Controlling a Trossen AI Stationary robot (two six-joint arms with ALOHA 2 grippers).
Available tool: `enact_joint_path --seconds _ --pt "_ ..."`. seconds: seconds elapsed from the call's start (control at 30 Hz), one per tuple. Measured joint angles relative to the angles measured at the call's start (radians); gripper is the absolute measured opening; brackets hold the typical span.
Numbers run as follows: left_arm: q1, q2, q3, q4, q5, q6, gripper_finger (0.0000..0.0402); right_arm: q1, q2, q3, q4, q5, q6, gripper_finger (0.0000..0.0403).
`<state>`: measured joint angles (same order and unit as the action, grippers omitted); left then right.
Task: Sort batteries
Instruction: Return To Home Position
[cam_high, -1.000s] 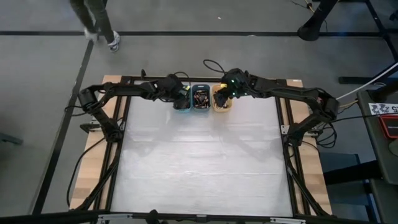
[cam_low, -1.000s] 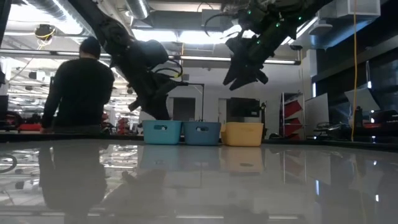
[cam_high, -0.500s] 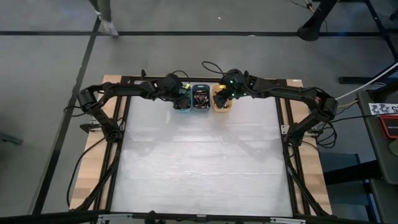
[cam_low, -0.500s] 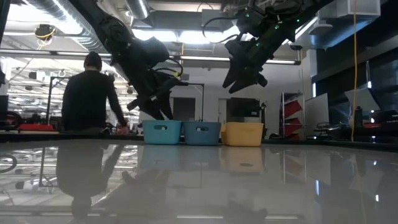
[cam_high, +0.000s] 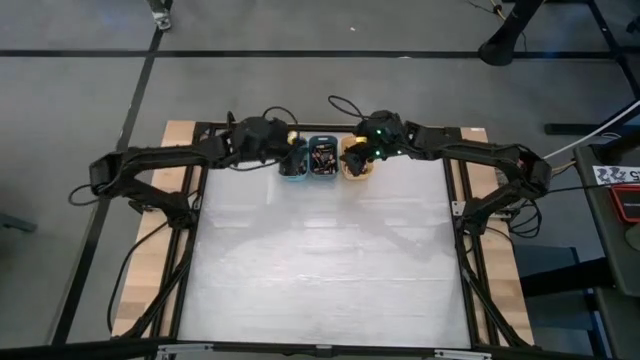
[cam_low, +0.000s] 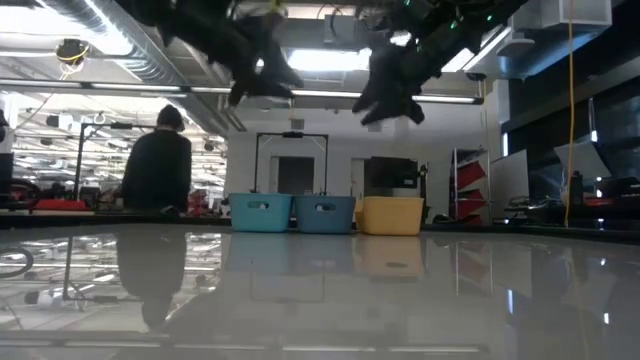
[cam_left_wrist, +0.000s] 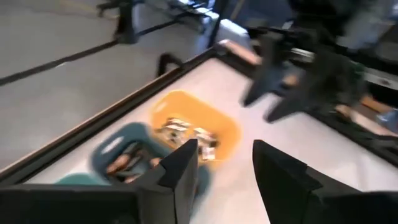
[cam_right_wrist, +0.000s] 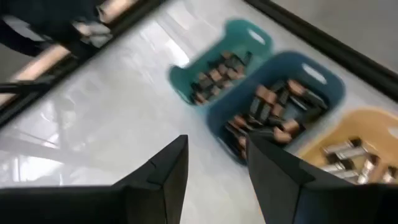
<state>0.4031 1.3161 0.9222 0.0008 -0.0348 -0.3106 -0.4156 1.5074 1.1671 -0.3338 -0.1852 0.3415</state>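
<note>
Three small bins stand in a row at the table's far edge: teal (cam_high: 293, 166), blue (cam_high: 322, 158) and orange (cam_high: 357, 166). Each holds batteries; they show dark with coppery bands in the teal bin (cam_right_wrist: 214, 78) and the blue bin (cam_right_wrist: 273, 106), and silvery in the orange bin (cam_right_wrist: 348, 152). My left gripper (cam_left_wrist: 225, 149) hangs open high above the teal bin, nothing between its fingers. My right gripper (cam_right_wrist: 216, 142) hangs open high above the orange bin, also with nothing in it. In the low view both grippers, the left (cam_low: 262, 78) and the right (cam_low: 392, 95), are well clear of the bins.
The white table top (cam_high: 320, 260) spreads out in front of the bins. A dark frame rail (cam_high: 330, 128) runs just behind them. A person (cam_low: 158, 170) stands in the room beyond the table, seen from behind.
My left gripper has risen from the mouth of the teal bin to high above it and has tipped up nearer to level. My right gripper has stayed where it was. The person in the background has walked to the right.
</note>
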Motion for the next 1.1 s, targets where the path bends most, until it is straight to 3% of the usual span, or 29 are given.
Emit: enact_joint_path --seconds 0.37,0.57,0.67,0.87,1.1 --pt "-0.266 -0.127 0.000 0.003 -0.012 0.001 0.0123 0.160 -0.164 0.000 -0.014 0.064 0.004 0.0160" --pt "-0.412 -0.209 0.000 0.004 -0.161 0.050 0.0106 0.259 -0.288 0.000 -0.071 0.247 0.016 0.0160" --pt "-0.446 -0.235 0.000 -0.016 -0.228 0.076 0.0097 0.298 -0.333 0.000 -0.074 0.283 -0.017 0.0160" --pt "-0.466 -0.284 -0.001 -0.079 -0.241 0.077 0.0083 0.360 -0.387 -0.006 -0.093 0.300 -0.039 0.0160" --pt "-0.469 -0.414 -0.058 -0.142 -0.240 0.074 0.0072 0.411 -0.517 -0.160 -0.028 0.400 -0.020 0.0160"
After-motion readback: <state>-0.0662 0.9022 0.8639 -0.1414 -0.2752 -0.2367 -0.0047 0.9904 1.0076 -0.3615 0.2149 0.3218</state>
